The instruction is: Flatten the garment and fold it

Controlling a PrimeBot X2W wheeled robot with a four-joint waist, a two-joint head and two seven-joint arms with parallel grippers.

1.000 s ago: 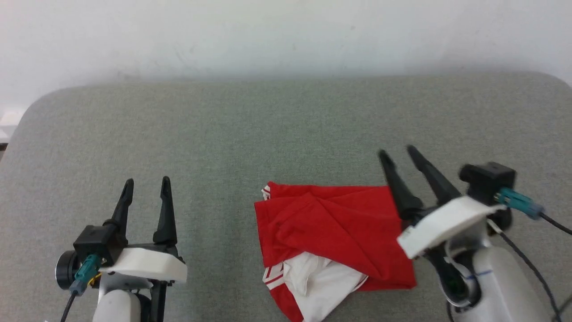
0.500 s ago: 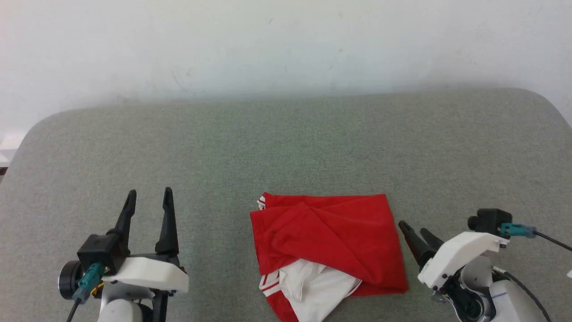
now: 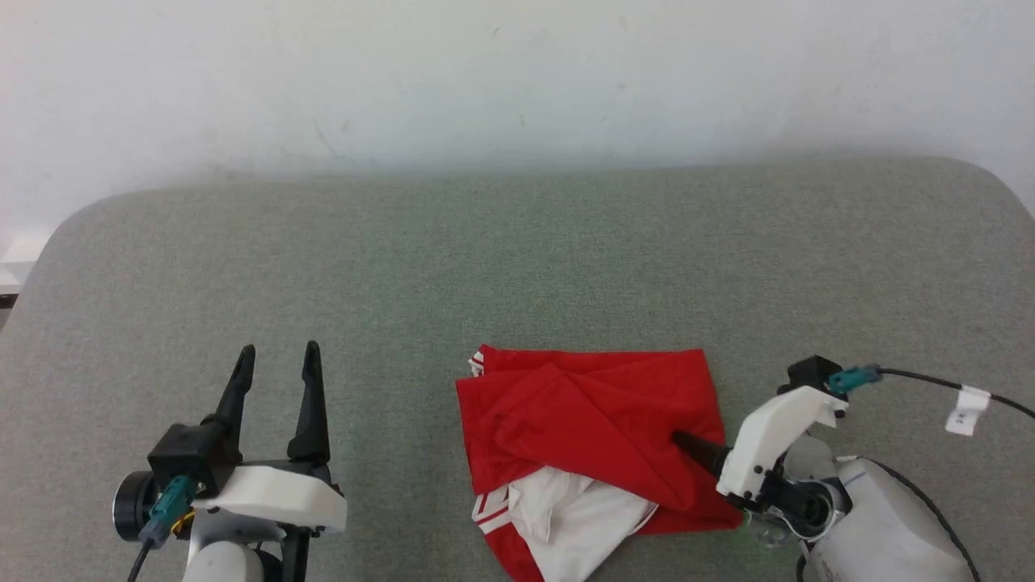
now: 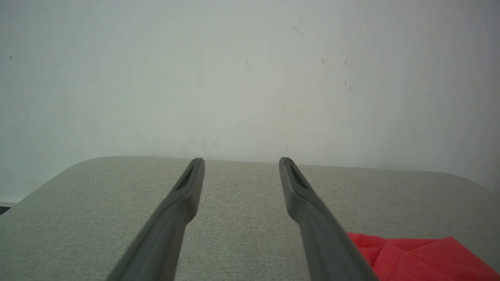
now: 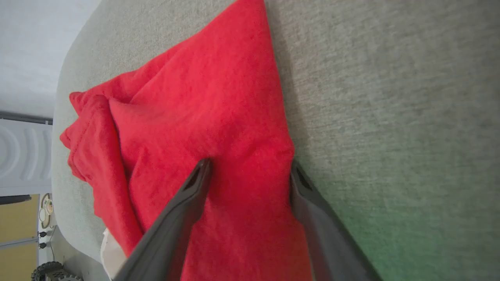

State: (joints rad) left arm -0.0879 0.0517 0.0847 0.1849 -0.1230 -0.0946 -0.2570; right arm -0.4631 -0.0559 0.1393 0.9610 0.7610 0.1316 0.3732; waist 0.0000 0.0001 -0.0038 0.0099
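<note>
The garment (image 3: pixel 590 420) lies crumpled on the grey table (image 3: pixel 517 267), red fabric folded over itself with a white striped sleeve (image 3: pixel 566 517) sticking out at the near side. My right gripper (image 3: pixel 679 440) points left at the garment's right edge. In the right wrist view the right gripper (image 5: pixel 249 164) is open, one finger (image 5: pixel 183 203) lying on the red cloth (image 5: pixel 203 97) and the other at its edge, with fabric between them. My left gripper (image 3: pixel 279 352) hovers open and empty to the garment's left. The left gripper (image 4: pixel 241 160) faces the wall, the garment (image 4: pixel 410 253) at lower right.
A white wall (image 3: pixel 517 73) runs behind the table's far edge. The rounded table corners sit at far left and far right. A black cable with a white tag (image 3: pixel 966 408) trails from the right wrist. A wheel (image 5: pixel 50 271) stands on the floor beyond the table's edge.
My right gripper has dropped from beside the garment's far right corner and turned leftward, its open fingers now at the garment's right edge. The left arm has stayed put.
</note>
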